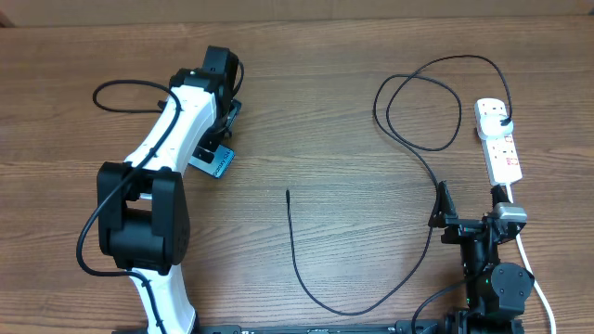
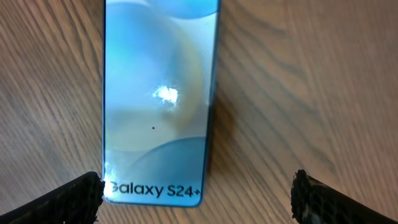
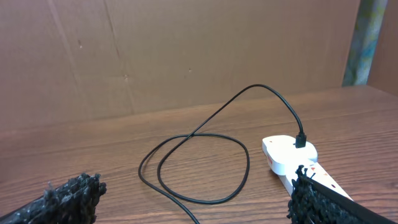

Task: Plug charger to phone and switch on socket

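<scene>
Overhead: wood counter (image 1: 325, 111), cardboard wall (image 3: 186, 50).
Hidden: phone (image 1: 215, 165) mostly under my arm (image 1: 176, 130).
Left hand (image 2: 196, 190), right hand (image 3: 193, 186): both open.

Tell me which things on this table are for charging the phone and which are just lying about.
For the job:
phone
black charger cable, one end already in the strip
white power strip

Just there:
wooden table
cardboard wall

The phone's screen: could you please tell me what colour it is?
Light blue with paler curved shapes; the phone shows best in the left wrist view.
</scene>
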Controlling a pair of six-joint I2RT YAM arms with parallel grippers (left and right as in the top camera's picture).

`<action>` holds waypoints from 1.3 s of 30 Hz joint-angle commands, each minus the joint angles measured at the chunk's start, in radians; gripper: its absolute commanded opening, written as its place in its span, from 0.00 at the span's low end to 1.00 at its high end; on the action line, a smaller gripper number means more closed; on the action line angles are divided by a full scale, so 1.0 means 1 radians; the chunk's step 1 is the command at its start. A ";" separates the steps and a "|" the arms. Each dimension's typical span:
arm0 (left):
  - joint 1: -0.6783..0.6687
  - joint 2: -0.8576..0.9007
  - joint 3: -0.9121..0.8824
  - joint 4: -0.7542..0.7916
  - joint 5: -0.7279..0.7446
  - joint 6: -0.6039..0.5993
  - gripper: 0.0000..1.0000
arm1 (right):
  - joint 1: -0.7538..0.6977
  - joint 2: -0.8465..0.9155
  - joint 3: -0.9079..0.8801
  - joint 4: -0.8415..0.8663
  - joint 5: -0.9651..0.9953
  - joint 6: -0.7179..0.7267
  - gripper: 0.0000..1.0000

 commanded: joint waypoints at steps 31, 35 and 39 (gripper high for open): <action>0.054 0.002 -0.030 0.023 0.062 0.048 1.00 | 0.005 -0.010 -0.011 0.003 0.006 0.001 1.00; 0.054 0.002 -0.005 -0.008 0.040 0.020 1.00 | 0.005 -0.010 -0.011 0.003 0.006 0.001 1.00; 0.053 0.004 -0.005 -0.008 0.040 -0.005 1.00 | 0.005 -0.010 -0.011 0.003 0.006 0.001 1.00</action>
